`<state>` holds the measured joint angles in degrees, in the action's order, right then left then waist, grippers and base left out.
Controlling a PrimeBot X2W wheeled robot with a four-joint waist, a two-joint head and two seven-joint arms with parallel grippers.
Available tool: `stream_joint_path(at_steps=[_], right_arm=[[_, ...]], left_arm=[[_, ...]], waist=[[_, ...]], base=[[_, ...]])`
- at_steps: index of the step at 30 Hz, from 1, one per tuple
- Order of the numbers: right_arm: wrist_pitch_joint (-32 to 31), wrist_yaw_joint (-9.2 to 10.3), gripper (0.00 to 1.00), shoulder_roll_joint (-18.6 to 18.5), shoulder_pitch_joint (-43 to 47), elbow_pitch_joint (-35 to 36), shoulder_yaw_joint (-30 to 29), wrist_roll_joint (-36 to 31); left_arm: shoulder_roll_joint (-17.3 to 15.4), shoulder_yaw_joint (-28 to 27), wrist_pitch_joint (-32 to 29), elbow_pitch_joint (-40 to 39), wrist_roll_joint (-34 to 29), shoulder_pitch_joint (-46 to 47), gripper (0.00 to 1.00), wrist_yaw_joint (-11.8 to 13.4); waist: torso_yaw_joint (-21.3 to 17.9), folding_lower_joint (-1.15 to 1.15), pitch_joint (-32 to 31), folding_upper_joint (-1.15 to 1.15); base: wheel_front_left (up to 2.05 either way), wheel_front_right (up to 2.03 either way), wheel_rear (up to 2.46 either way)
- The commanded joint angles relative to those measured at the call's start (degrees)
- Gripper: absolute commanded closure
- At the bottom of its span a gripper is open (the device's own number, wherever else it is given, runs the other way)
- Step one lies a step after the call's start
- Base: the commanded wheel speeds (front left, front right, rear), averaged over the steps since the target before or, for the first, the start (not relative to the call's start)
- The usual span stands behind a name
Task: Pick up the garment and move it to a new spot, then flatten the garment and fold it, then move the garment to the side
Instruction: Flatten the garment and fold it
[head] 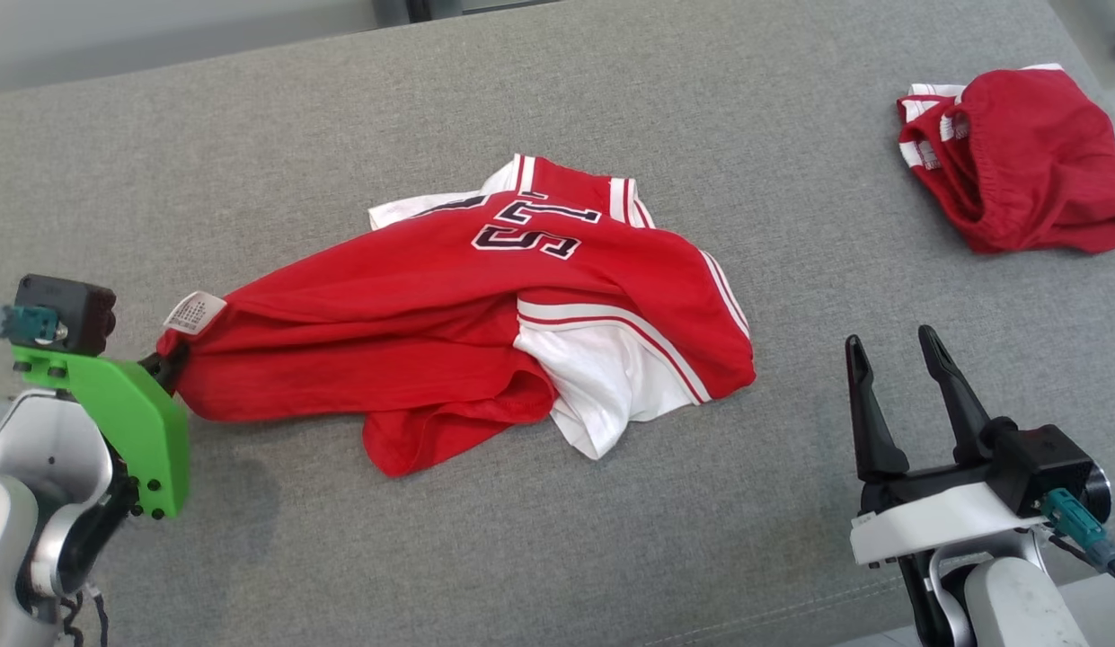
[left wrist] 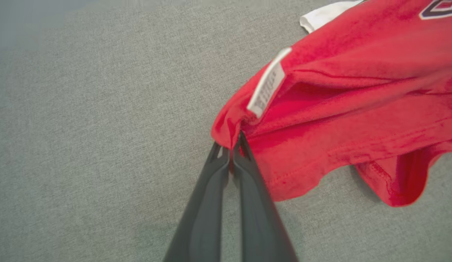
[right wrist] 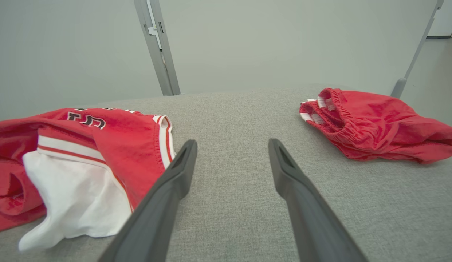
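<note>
In the head view the red jersey (head: 449, 314) lies on the grey surface (head: 611, 557), its long axis running from the left jaws toward the right jaws; in the left wrist view the jaws pinch its hem beside the white label (left wrist: 266, 89); in the right wrist view the jaws stand wide and empty, with the jersey to their left.

The garment (head: 485, 332) lies crumpled at the middle of the counter (head: 252, 135). At its 9 o'clock tip the left hand (head: 169, 361) is pinched onto the hem, just beside the label (head: 194, 312), which lies on top of the fabric. The right hand (head: 889, 340) is at 4 o'clock, jaws apart, clear of the cloth. A second piece of clothing (head: 1024, 162) lies at 2 o'clock, well apart from the garment.
</note>
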<state>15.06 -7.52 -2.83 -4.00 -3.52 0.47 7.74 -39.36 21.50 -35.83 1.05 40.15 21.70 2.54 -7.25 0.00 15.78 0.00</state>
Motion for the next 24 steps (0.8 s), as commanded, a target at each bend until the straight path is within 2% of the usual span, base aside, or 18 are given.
stream_joint_path(at_steps=[1, 6, 7, 8, 9, 13, 16, 18, 19, 22, 23, 24], right_arm=[[0.2, 0.07, 0.0, -0.1, 0.5, 0.1, -0.4, -0.7], [0.2, 0.07, 0.0, -0.1, 1.9, 0.4, -1.6, -1.8], [0.2, 0.07, 0.0, -0.1, 2.2, 0.5, -1.9, -2.0], [0.2, 0.07, 0.0, -0.1, 2.5, 0.5, -2.1, -2.1], [0.2, 0.07, 0.0, -0.1, 2.7, 0.6, -2.3, -2.3], [0.2, 0.07, 0.0, -0.1, 3.6, 0.9, -2.9, -3.2], [0.2, 0.07, 0.0, -0.1, 4.1, 1.1, -3.3, -3.7], [0.2, 0.07, 0.0, -0.1, 4.6, 1.2, -3.5, -4.0], [0.2, 0.07, 0.0, -0.1, 5.0, 1.2, -3.6, -4.1], [0.2, 0.07, 0.0, -0.1, 5.1, 1.2, -3.8, -4.3], [0.2, 0.07, 0.0, -0.1, 5.1, 1.3, -3.9, -4.4], [0.2, 0.07, 0.0, -0.1, 5.3, 1.3, -3.9, -4.5]], left_arm=[[0.9, -0.8, 4.0, -0.1, -0.9, -2.1, 1.0, 0.7], [4.5, -1.8, 12.3, 0.7, -0.7, -6.6, 1.0, 2.2], [5.2, -1.9, 13.4, 1.0, -0.4, -7.3, 0.92, 2.3], [6.0, -2.0, 14.4, 1.4, -0.1, -8.0, 0.73, 2.5], [6.5, -1.9, 15.3, 1.9, 0.1, -8.6, 0.67, 2.4], [8.6, -2.2, 19.2, 3.6, 0.8, -10.3, 0.66, 2.1], [9.6, -2.4, 21.6, 4.5, 0.9, -11.3, 0.52, 2.0], [10.2, -2.3, 22.8, 4.7, 1.2, -12.2, 0.21, 1.8], [10.3, -2.2, 23.2, 4.7, 1.2, -12.7, 0.26, 1.6], [10.3, -1.8, 24.3, 4.4, 0.6, -13.7, 0.26, 1.4], [10.3, -1.4, 24.5, 4.2, 0.2, -14.4, 0.31, 1.1], [10.3, -1.0, 25.0, 4.0, -0.1, -15.1, 0.43, 0.9]], waist=[[0.3, 0.0, -0.3, 0.0], [1.2, 0.0, -1.3, 0.0], [1.4, 0.0, -1.5, 0.0], [1.6, 0.0, -1.7, 0.0], [1.7, 0.0, -1.9, 0.0], [2.5, 0.0, -2.8, 0.0], [3.1, 0.0, -3.3, 0.0], [3.4, 0.0, -3.6, 0.0], [3.6, 0.0, -3.7, 0.0], [3.8, 0.0, -3.9, 0.0], [4.0, 0.0, -4.0, 0.0], [4.1, 0.0, -4.1, 0.0]], base=[[0.0, 0.0, 0.0], [0.0, 0.0, 0.0], [0.0, 0.0, 0.0], [0.0, 0.0, 0.0], [0.0, 0.0, 0.0], [0.0, 0.0, 0.0], [0.0, 0.0, 0.0], [0.0, 0.0, 0.0], [0.0, 0.0, 0.0], [0.0, 0.0, 0.0], [0.0, 0.0, 0.0], [0.0, 0.0, 0.0]])
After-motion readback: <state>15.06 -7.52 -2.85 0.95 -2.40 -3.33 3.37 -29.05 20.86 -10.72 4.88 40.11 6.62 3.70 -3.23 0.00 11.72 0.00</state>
